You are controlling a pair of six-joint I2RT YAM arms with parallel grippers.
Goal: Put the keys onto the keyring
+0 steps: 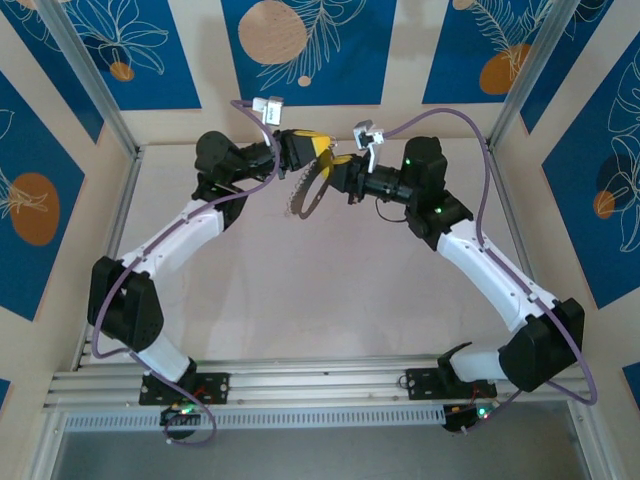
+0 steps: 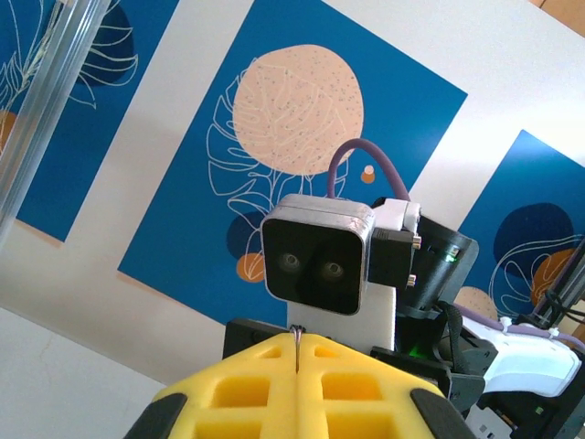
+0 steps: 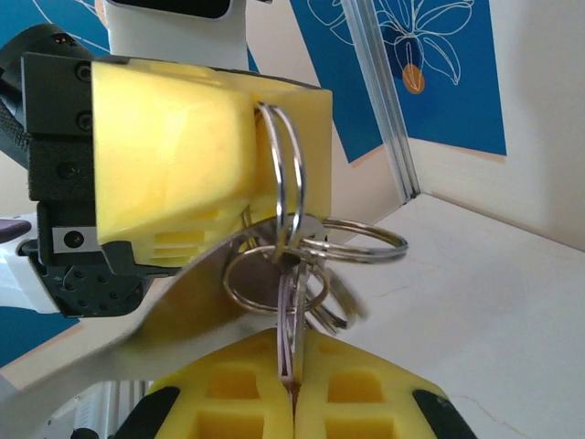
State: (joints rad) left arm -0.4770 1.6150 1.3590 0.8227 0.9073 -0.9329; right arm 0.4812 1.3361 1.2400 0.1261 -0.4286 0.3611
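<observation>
Above far-centre table [image 1: 300,300]: grippers meet tip to tip. Left gripper [image 2: 298,366] pressed together, pinching keyring [image 1: 303,192] by split rings [image 3: 285,183]; toothed loop hangs below. Right gripper [image 3: 293,402] pressed together, pinching key [image 3: 291,338] edge-on among rings.

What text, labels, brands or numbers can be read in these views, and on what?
No legible text in any view.
Blue wall panels: leaf and circle prints, no lettering.
Wrist camera housing: no marking visible.
Keyring: too small to show any stamp.
Metal rings: bare, partly blurred, nothing readable.
Yellow pads: plain.
Green lights on the right arm: lamps, no characters.
</observation>
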